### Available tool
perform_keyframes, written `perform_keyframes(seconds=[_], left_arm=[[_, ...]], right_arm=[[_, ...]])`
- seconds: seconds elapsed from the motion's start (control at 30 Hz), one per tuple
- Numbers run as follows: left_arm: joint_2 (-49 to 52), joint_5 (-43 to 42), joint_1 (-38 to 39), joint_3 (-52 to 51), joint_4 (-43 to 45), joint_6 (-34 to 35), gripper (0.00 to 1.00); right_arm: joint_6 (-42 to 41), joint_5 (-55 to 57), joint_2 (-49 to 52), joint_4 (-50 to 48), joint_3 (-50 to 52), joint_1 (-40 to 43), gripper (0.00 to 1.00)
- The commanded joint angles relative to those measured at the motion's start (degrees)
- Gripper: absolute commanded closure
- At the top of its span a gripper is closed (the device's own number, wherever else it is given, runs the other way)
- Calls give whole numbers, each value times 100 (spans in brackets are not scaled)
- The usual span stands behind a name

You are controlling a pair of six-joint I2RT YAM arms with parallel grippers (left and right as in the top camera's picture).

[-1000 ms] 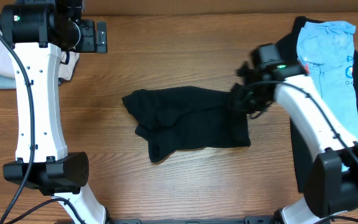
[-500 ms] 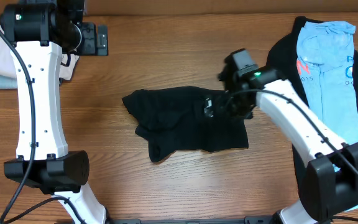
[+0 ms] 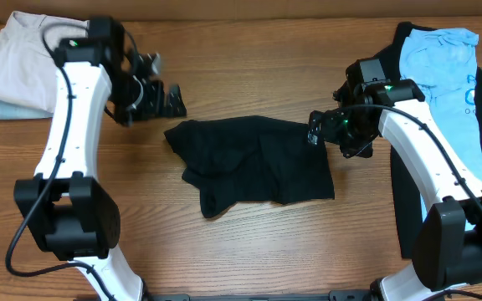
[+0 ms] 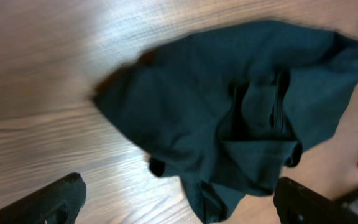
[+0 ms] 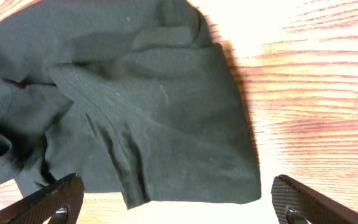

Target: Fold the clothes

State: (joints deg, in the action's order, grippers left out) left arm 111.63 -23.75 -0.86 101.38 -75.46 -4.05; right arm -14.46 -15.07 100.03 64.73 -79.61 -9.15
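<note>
One black T-shirt (image 3: 253, 163) lies rumpled, not neatly folded, mid-bench (image 3: 249, 251), with the left fingers (image 4: 58, 198) at its ten o'clock and the right fingers (image 5: 51, 198) at two o'clock, both open and empty, and two more shirts (image 3: 438, 75) waiting at three o'clock.

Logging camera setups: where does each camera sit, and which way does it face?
Overhead: above the table, facing straight down; both arms show, left pincer and right pincer flanking the black T-shirt.
Left wrist: on the left arm, facing down at the black T-shirt; its open fingers fill the bottom corners.
Right wrist: on the right arm, facing down at the shirt's edge; open fingers likewise.
Shared: all three see the black T-shirt.
</note>
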Motion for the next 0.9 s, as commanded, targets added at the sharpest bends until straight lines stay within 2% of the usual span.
perform_keyframes(seconds=[0.0, 0.23, 0.37, 0.5, 0.73, 0.87], left_arm=[[57, -483, 92, -734, 295, -284, 0], [55, -470, 216, -1882, 1235, 96, 0], [55, -59, 437, -2306, 1543, 247, 0], [55, 529, 774, -2638, 1797, 555, 0], [55, 664, 1384, -3042, 2470, 1113, 0], [55, 1139, 1604, -3147, 2555, 1596, 2]], right_arm=[[98, 9, -35, -50, -122, -9, 0], [96, 31, -20, -52, -122, -9, 0], [94, 28, -13, -55, -120, -9, 0], [94, 28, -13, -52, -109, -9, 0], [94, 28, -13, -31, -107, -9, 0], [94, 52, -13, 9, -107, -9, 0]])
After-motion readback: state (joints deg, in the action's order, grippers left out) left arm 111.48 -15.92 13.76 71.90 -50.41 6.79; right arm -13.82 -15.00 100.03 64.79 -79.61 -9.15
